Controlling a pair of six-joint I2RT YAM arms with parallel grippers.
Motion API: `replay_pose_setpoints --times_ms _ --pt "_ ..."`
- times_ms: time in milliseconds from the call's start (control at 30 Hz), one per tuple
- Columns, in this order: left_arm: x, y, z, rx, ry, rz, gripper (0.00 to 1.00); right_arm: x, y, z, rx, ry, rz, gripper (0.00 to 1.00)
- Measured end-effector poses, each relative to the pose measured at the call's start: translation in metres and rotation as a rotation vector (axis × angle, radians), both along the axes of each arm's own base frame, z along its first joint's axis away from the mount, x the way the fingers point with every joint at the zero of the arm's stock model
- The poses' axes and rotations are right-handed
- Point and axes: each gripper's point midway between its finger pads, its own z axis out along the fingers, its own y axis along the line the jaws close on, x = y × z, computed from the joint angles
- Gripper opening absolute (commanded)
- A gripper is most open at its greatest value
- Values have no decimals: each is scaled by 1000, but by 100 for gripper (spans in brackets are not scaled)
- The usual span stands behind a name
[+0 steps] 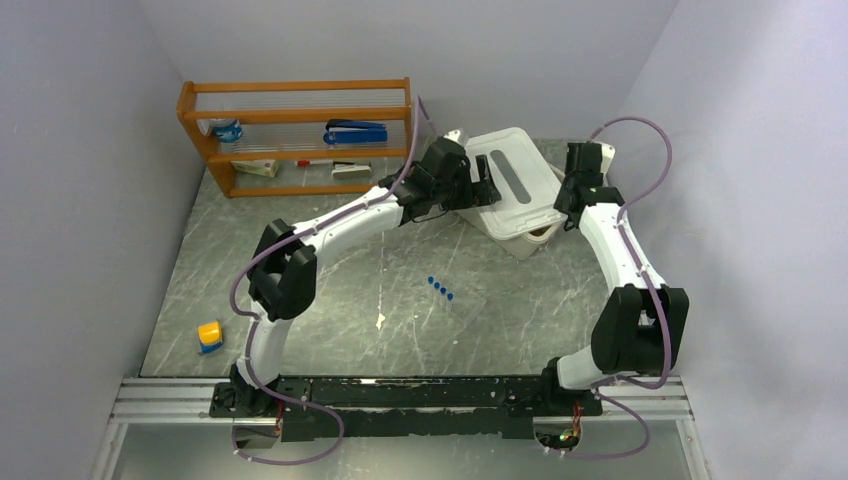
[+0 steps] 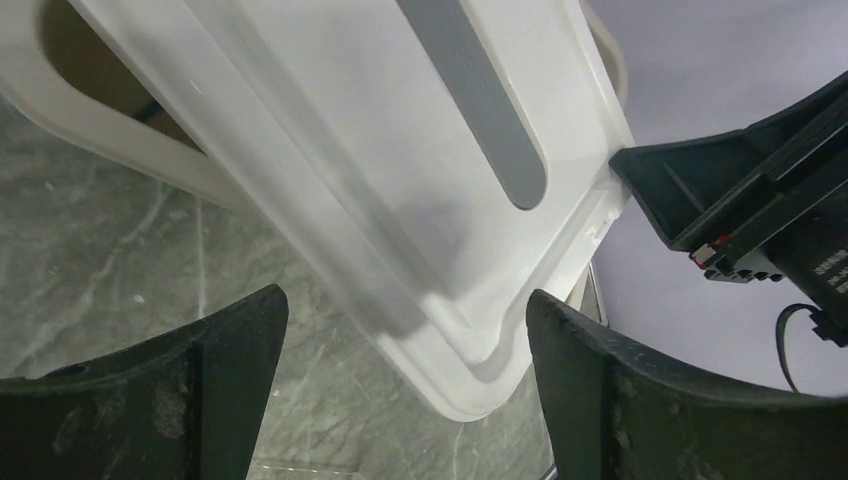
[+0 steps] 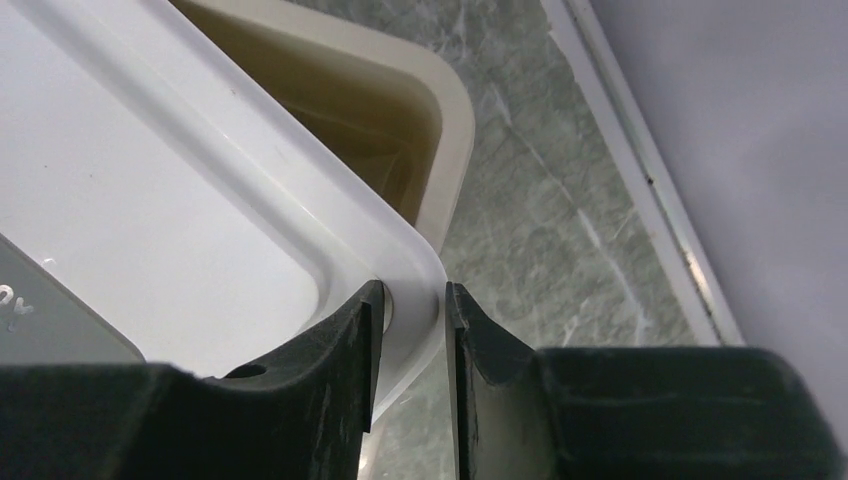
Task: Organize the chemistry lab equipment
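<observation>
Right pincer nips the white lid by its corner rim, a finger on each side. Under it, the cream bin shows partly uncovered. Left pincer gapes wide and grips nothing, with another lid corner between its fingers. Blue-capped tubes stand in the clear rack, well back towards the arm bases.

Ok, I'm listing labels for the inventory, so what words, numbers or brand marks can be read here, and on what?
No text reads in full.
White print on the right arm's black wrist: blurred and cut off by the frame edge.
Pale marks on the grey strip of the lid: cut off, unreadable.
Things on the orange shelf: too small to show any text.
</observation>
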Motion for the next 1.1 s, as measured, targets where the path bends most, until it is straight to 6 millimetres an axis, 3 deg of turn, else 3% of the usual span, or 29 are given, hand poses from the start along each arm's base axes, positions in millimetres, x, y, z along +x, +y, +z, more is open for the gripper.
replay_pose_setpoints --times_ms 200,300,567,933,1100 --pt "19 18 18 17 -51 12 88 9 -14 1 -55 5 70 31" --pt "27 26 22 49 -82 20 84 15 -16 1 -81 11 120 24" --pt "57 25 64 113 -262 40 77 31 -22 3 -149 7 220 19" --pt "82 36 16 316 -328 49 69 45 -34 3 -143 -38 321 13" --pt "85 43 10 370 -344 58 71 50 -34 4 -140 -60 376 8"
